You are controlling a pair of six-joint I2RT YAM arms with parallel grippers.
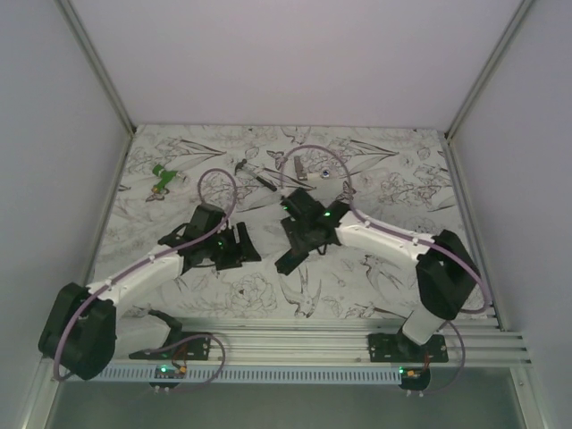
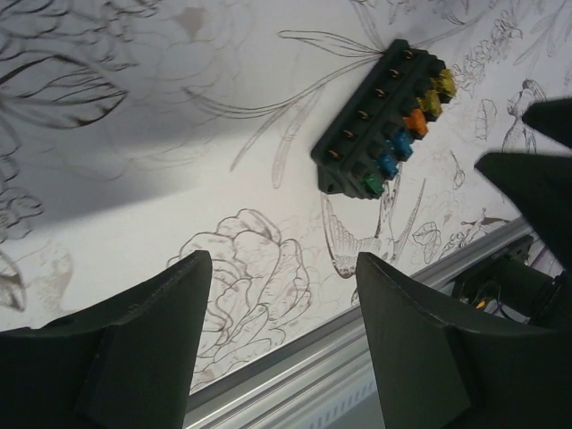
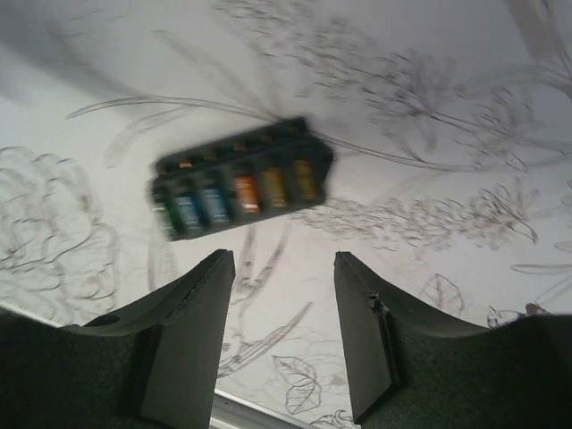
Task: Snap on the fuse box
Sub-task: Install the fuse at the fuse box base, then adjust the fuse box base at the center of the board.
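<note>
Though it blurs, the fuse box (image 3: 234, 161) seemingly holds coloured fuses (image 3: 247, 193).

Both arms angle inward, left hand (image 2: 284, 268) and right hand (image 3: 284, 259) with fingers parted.

The right tool (image 3: 284, 266) has its two dark fingers (image 3: 192, 331) spread apart, with nothing between them. Just beyond the tips and clear of both, the fuse box (image 3: 241, 189) is seen tilted against the flower-printed table (image 3: 465, 80) (blurred, though green, blue, orange and yellow fuses show in a row).
</note>
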